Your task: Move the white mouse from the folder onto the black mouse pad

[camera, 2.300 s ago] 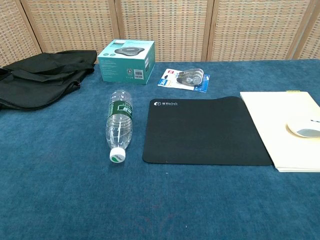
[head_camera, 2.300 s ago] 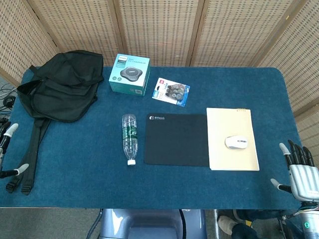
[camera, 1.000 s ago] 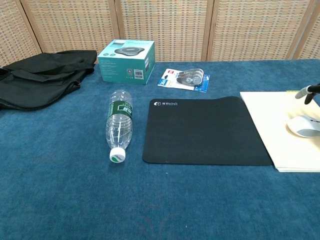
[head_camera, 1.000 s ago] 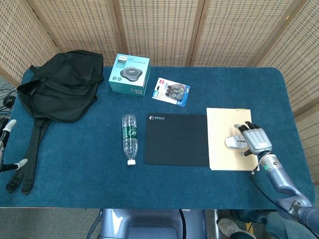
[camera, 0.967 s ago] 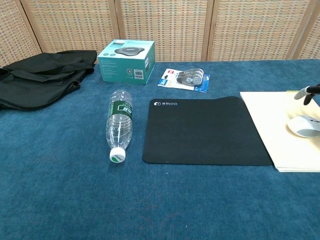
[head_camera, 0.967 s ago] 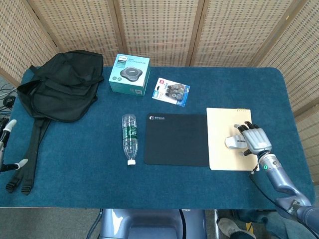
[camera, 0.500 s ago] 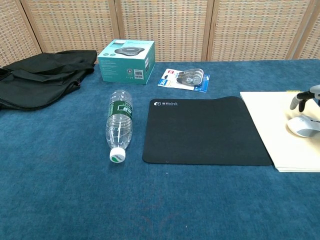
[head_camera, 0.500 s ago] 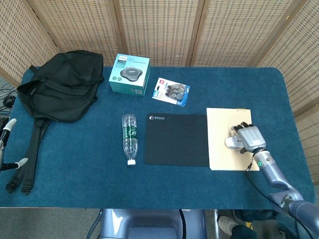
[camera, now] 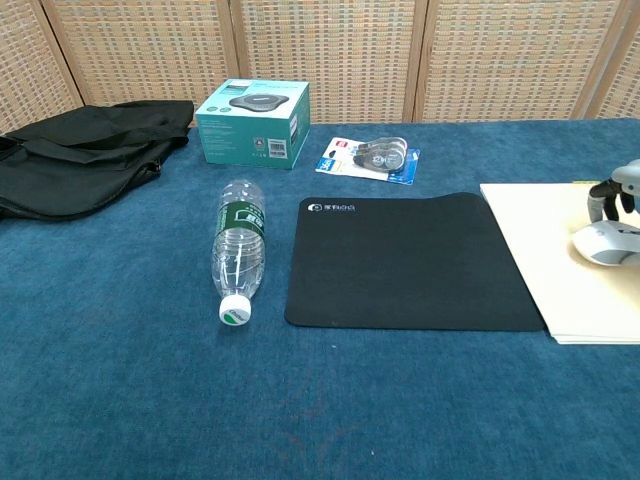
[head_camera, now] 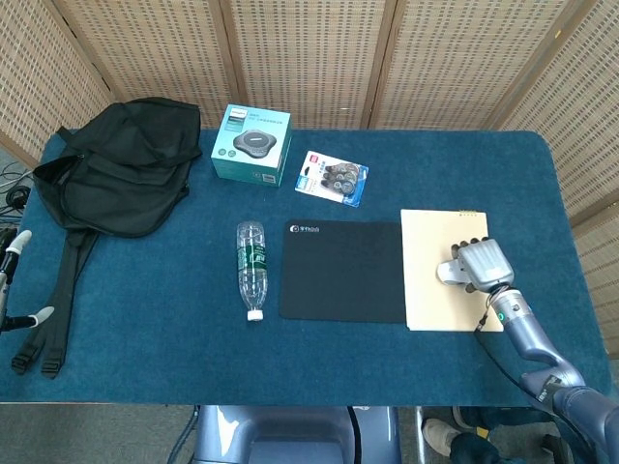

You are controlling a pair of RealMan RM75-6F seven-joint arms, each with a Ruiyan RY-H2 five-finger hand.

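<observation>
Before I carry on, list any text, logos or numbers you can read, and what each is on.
None reads clearly.
Black mouse pad: white logo in its far left corner, blurred.
Teal box: small print and barcode, too small.
Blister pack: red label, illegible.
Water bottle: green label, unreadable.

Woven screens behind my blue-topped table.

I see a row of tall folding screens (head_camera: 309, 58), panels of tan woven cane set in light wooden frames, closing off the far side and angling in at both edges. In front of them stands the rectangular table covered in deep blue carpet-like cloth (head_camera: 193, 358). The light falls flat and even, with only soft shadows. Past the table's near edge I can make out the grey floor.
</observation>
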